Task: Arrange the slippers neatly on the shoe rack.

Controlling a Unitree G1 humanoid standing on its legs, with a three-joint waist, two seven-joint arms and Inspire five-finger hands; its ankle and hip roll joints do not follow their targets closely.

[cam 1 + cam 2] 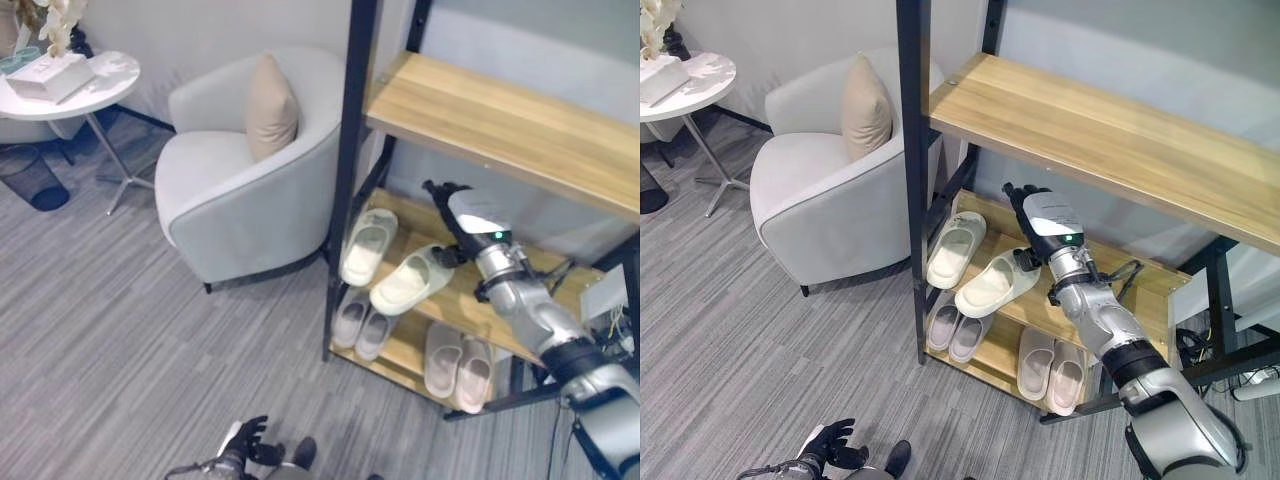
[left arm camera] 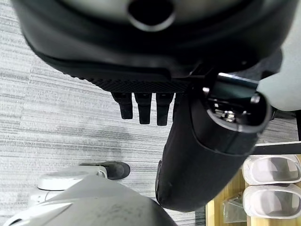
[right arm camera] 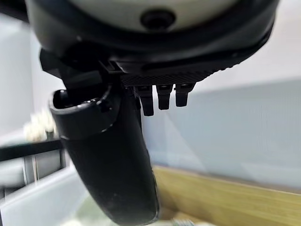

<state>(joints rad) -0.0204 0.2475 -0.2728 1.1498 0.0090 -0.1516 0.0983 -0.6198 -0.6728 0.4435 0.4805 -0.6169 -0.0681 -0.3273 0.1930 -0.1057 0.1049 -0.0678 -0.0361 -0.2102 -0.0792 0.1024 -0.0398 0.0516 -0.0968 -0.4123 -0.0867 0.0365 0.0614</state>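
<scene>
While the right robot hand (image 1: 1035,215) hovers with fingers straight, the slipper (image 1: 997,283) lies diagonally across the shelf (image 1: 1140,290).

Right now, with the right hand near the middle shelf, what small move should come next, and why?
Probably lower the right hand onto the crooked slipper and turn it parallel to its partner. It lies angled across the middle shelf, its end past the front edge, while the pairs on the bottom shelf sit straight.

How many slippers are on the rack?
6. Two cream slippers on the middle shelf, by the right hand; four on the bottom shelf. More may be hidden.
</scene>
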